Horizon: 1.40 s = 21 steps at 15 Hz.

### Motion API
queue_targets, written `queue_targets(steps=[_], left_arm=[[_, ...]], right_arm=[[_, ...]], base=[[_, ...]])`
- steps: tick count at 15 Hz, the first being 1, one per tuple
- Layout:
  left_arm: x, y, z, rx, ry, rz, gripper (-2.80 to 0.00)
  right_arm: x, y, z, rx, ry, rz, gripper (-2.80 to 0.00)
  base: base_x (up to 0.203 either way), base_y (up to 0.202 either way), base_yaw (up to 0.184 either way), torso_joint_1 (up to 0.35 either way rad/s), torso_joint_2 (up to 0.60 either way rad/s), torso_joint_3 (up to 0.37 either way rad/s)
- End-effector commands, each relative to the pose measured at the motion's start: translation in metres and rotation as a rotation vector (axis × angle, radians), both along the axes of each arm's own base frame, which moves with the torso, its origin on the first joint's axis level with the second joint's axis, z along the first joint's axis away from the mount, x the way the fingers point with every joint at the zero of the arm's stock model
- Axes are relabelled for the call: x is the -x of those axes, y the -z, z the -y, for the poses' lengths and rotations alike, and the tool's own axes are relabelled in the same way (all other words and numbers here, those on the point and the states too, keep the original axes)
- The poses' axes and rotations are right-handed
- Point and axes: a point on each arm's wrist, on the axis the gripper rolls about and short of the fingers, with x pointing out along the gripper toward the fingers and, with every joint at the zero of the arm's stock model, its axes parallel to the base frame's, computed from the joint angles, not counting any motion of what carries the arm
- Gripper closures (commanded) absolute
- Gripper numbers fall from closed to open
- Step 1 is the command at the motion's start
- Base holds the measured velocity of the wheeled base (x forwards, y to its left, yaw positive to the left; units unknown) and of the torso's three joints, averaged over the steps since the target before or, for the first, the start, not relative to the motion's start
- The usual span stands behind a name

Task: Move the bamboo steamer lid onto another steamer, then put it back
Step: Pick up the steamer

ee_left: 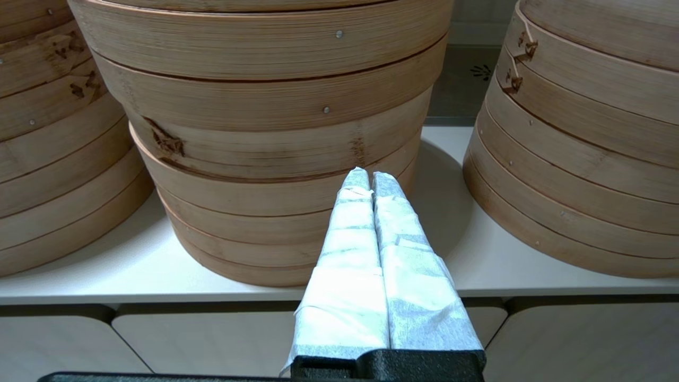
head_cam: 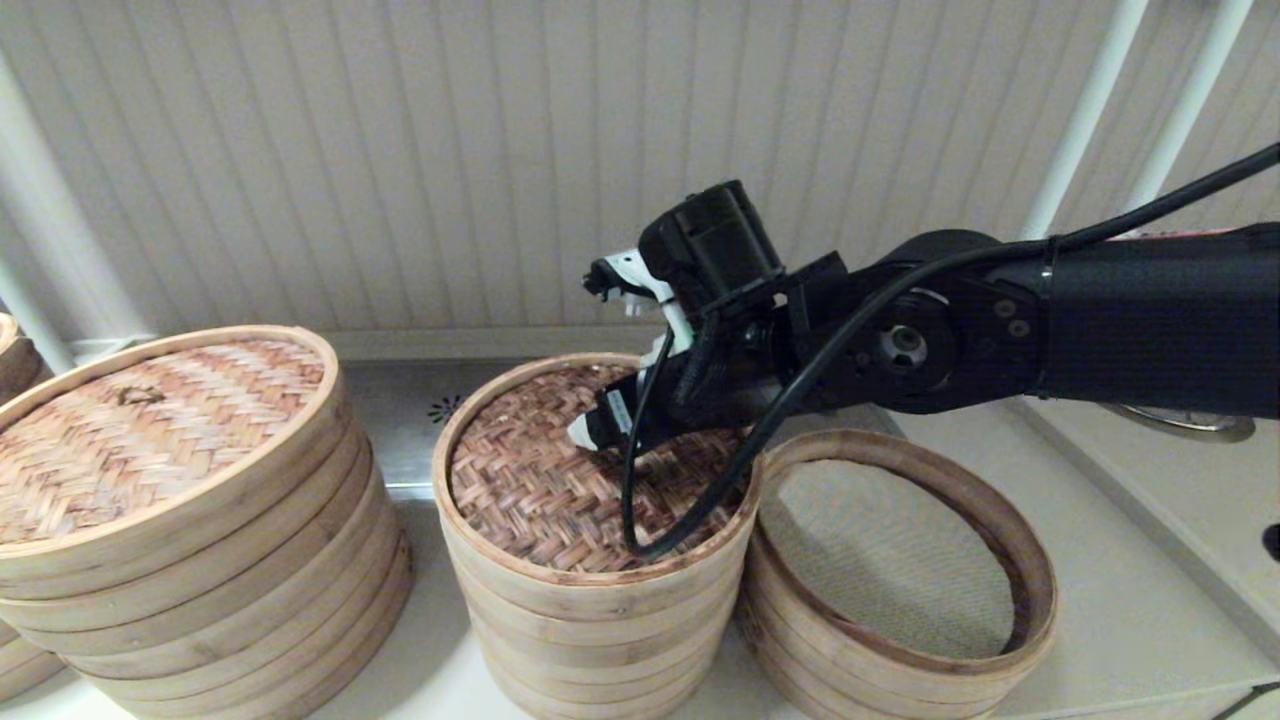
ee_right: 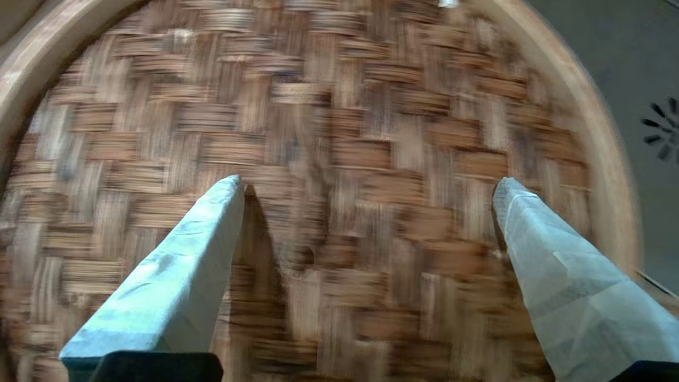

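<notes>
Now: your right gripper [ee_right: 366, 183] is spread wide just above the bamboo steamer lid [head_cam: 560, 490], holding nothing.

You can see in the right wrist view both taped fingers [ee_right: 175, 276] splayed far apart with only dark woven strips between them; whether the tips touch the weave you cannot tell. The lid [ee_right: 329, 159] is a herringbone of dark brown bamboo inside a pale hoop rim, sitting level on the middle stack of pale rings [head_cam: 590, 620]. Just beside it on your right stands another steamer [head_cam: 900, 560], uncovered, dark-stained inside its top ring, grey-beige mesh showing. A larger tan lid [head_cam: 150, 430] covers the wide stack on your left. Your left gripper [ee_left: 371, 183] is parked low before the counter edge, fingers pressed together, empty. No readable writing shows.
</notes>
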Motion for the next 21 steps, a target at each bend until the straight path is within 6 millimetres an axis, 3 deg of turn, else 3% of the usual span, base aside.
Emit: queue_targets(steps=[1, 2, 3, 14, 21], left_arm=[[0.0, 0.0, 0.0, 0.0, -0.001, 0.0, 0.0], [0.0, 0.0, 0.0, 0.0, -0.001, 0.0, 0.0], [0.0, 0.0, 0.0, 0.0, -0.001, 0.0, 0.0], [0.0, 0.0, 0.0, 0.002, -0.001, 0.0, 0.0], [0.0, 0.0, 0.0, 0.001, 0.0, -0.001, 0.0]], right_arm=[[0.0, 0.003, -0.004, 0.004, -0.007, -0.003, -2.8], [0.0, 0.003, -0.005, 0.004, -0.008, -0.002, -2.8], [-0.001, 0.004, -0.006, 0.005, -0.008, -0.003, 0.0], [0.009, 0.002, -0.017, 0.01, -0.034, 0.014, 0.0], [0.012, -0.012, -0.01, -0.007, -0.008, 0.051, 0.0]], base=[[0.0, 0.0, 0.0, 0.0, 0.0, 0.0], [0.0, 0.0, 0.0, 0.0, 0.0, 0.0], [0.0, 0.0, 0.0, 0.0, 0.0, 0.0], [0.0, 0.0, 0.0, 0.0, 0.0, 0.0], [0.0, 0.0, 0.0, 0.0, 0.0, 0.0]])
